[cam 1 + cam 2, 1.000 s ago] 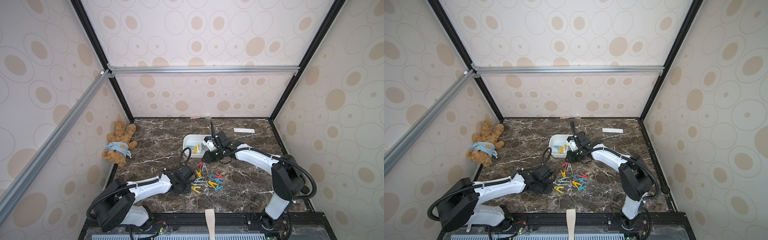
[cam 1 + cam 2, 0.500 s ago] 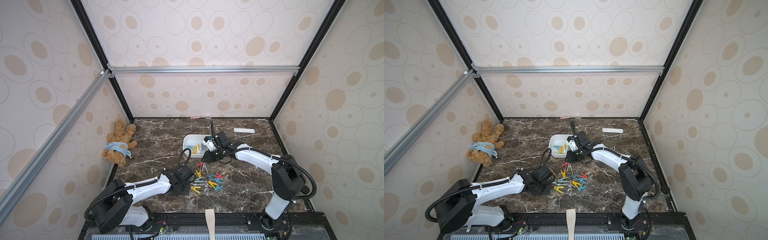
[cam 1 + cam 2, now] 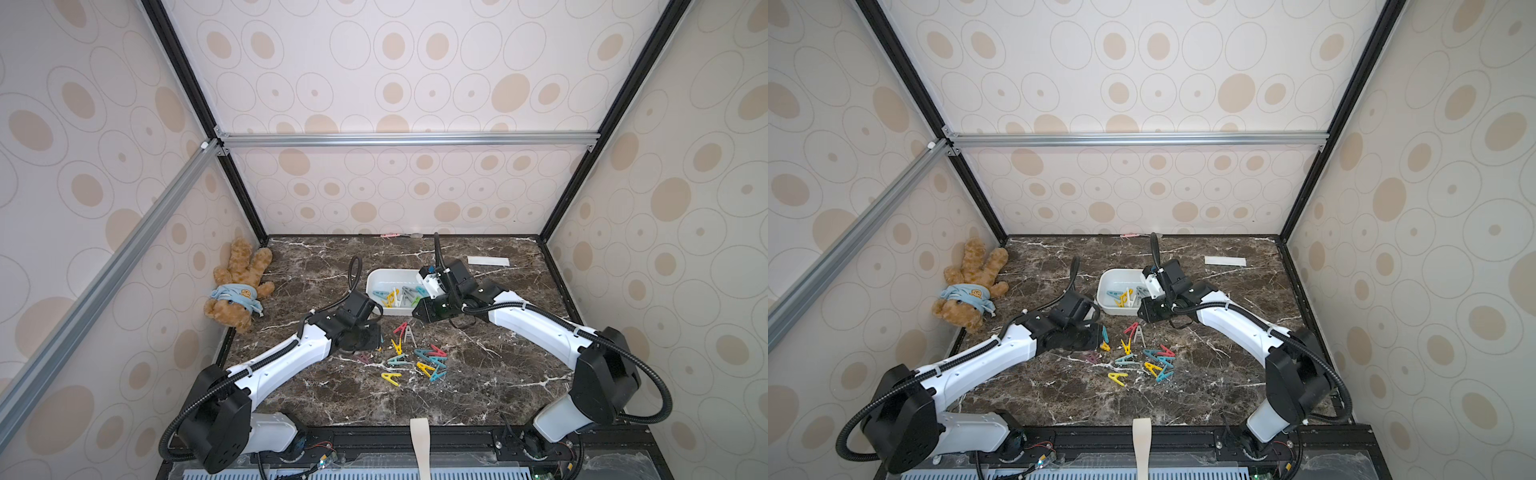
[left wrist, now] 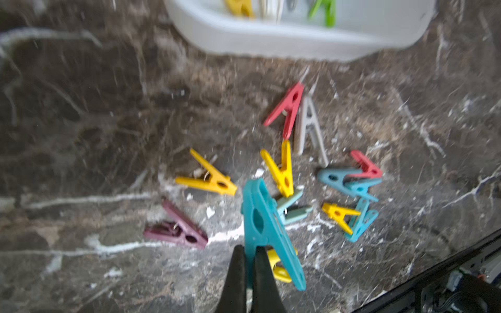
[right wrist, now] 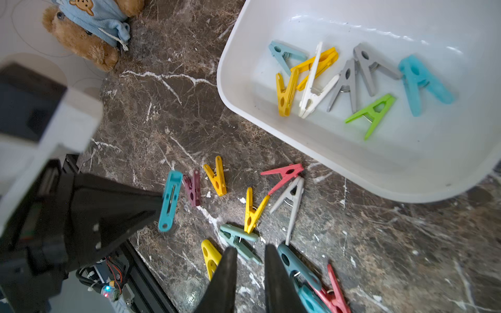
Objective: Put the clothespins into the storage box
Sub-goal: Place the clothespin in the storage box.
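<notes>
Our left gripper point(image 4: 249, 250) was clamped tight on one leg of a teal clothespin point(image 4: 264, 225), which appeared to hang clear of the marble table point(image 3: 316, 266). Our right gripper point(image 5: 250, 250) hung with its jaws narrowly parted and nothing between them.

We saw the storage box point(image 3: 376, 277) standing on the table beyond the loose pile. It was just beside the right gripper and somewhat farther from the left one. A teddy bear point(image 3: 232, 291) lay against the left wall, well apart from both arms, and a white paper strip point(image 3: 487, 261) lay near the back wall.

Inside the box we counted eight clothespins point(image 5: 344, 84), one of them green point(image 5: 372, 113). On the marble between the held peg and the box's near wall lay a red clothespin point(image 4: 287, 111) touching a grey clothespin point(image 4: 309, 127). A yellow clothespin point(image 4: 208, 180) and a purple clothespin point(image 4: 179, 230) lay near the left fingers.
</notes>
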### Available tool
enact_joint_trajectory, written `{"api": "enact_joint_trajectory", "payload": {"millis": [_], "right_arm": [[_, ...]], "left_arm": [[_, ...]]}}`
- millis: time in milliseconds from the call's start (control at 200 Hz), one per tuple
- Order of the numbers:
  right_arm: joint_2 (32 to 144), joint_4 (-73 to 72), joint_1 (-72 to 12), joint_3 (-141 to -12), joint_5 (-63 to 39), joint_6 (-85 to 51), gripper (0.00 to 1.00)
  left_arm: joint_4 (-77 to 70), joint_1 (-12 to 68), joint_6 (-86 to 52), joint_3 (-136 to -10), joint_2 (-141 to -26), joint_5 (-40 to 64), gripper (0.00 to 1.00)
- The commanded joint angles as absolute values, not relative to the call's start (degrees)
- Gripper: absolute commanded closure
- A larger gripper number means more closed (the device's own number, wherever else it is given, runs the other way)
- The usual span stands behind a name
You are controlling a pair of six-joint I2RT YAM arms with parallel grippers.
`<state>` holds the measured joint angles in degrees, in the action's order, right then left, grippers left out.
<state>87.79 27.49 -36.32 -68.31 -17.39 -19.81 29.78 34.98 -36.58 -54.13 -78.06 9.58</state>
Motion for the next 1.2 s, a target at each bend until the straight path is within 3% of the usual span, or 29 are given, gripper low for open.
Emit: {"api": "enact_joint_trajectory", "payload": {"millis": [0, 640, 1005, 1196], "right_arm": [[83.84, 31.08, -36.39, -65.28, -13.61, -21.30, 0.78], [64.81, 34.91, -36.44, -46.59, -10.21, -26.21, 0.75], [64.40, 32.08, -36.39, -41.75, -10.80, -28.22, 0.73], [65.52, 31.40, -36.39, -41.73, -11.50, -28.07, 0.73]], "left_arm": [[26.92, 32.87, -29.31, -62.75, -83.06, 9.47, 1.00], [21.71, 29.45, -24.88, -86.63, -114.96, 8.00, 1.00], [21.70, 28.97, -25.40, -90.44, -119.53, 8.19, 0.99], [21.27, 29.05, -25.58, -89.65, -119.10, 8.01, 0.91]]}}
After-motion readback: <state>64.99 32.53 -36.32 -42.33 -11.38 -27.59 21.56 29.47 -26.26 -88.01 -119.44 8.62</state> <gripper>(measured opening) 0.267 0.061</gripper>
